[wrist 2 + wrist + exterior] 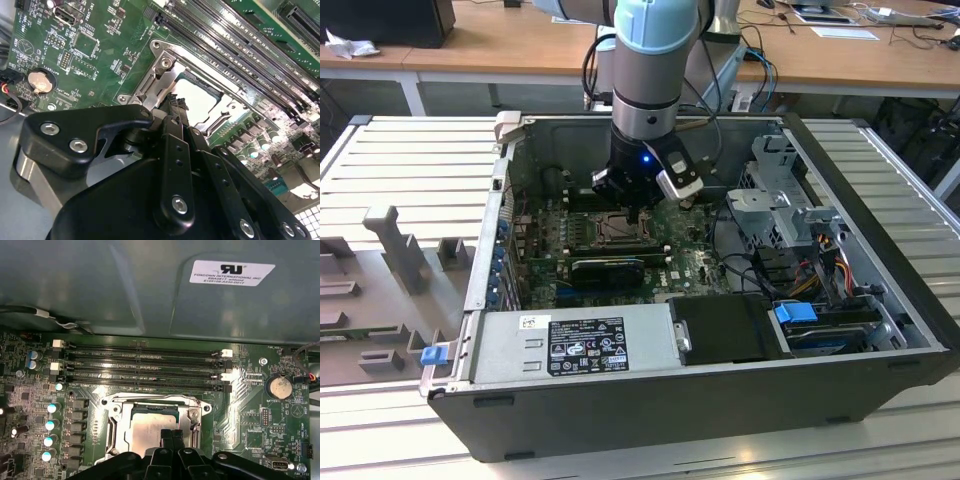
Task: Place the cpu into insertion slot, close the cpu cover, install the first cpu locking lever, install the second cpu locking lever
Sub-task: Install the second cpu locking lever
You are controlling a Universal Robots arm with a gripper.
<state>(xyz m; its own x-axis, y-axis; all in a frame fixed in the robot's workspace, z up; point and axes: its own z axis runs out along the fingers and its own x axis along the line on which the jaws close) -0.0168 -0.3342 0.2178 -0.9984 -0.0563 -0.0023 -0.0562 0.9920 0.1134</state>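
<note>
open PC case (880, 300) | cpu (150, 432) in insertion slot (112, 412) | hand (171, 436) clenched, fingertips on cpu

Memory slots (142, 371) beside insertion slot (155, 427)

Grey power supply (575, 345) lies along the case's (720, 410) near wall; blue-tabbed drive (820, 325) just beside it.

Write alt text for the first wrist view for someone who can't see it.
A black gripper reaches down over a pale square cpu sitting in the metal-framed insertion slot of a green motherboard. Long black memory slots run beyond the socket, with a round coin battery off to one side.
</note>
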